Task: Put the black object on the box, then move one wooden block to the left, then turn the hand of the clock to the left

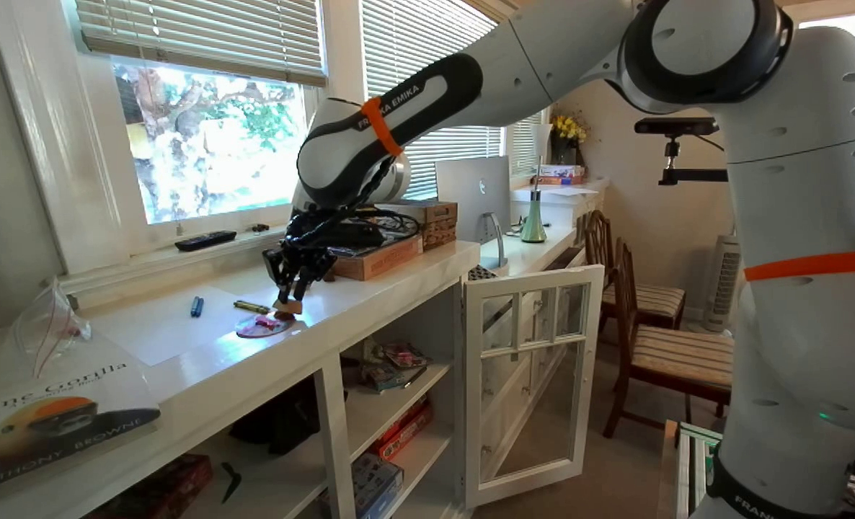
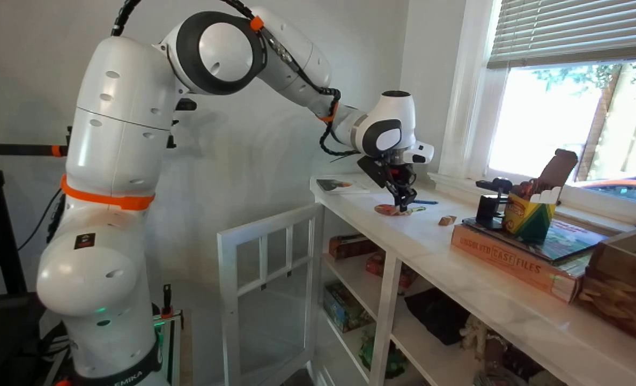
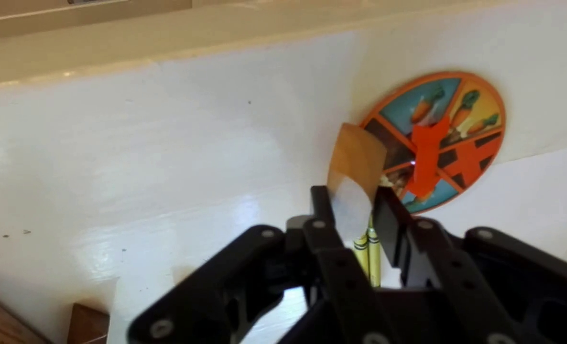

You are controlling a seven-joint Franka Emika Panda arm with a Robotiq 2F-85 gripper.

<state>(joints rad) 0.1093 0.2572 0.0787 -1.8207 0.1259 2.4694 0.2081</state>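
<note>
My gripper [image 3: 352,200] is shut on a tan wooden block [image 3: 357,155], which sits at its fingertips just above or on the white counter. In both exterior views the gripper [image 1: 292,294] points down near the counter's front edge. Right beside the block lies the clock [image 3: 474,157], a round orange-rimmed disc with picture sections and a red hand [image 3: 427,157]. Another wooden block [image 2: 447,220] lies nearer the box [image 2: 511,262], a flat orange-brown case. On that box stands the black object [image 2: 488,209], beside a yellow-green crayon carton [image 2: 530,217].
Yellow crayons [image 3: 374,258] lie beneath the gripper, and blue ones [image 1: 197,306] farther off. A plastic bag [image 1: 49,331] and a book [image 1: 60,425] are at the counter's end. A wooden crate [image 2: 623,284] adjoins the box. A cabinet door [image 1: 535,274] hangs open below.
</note>
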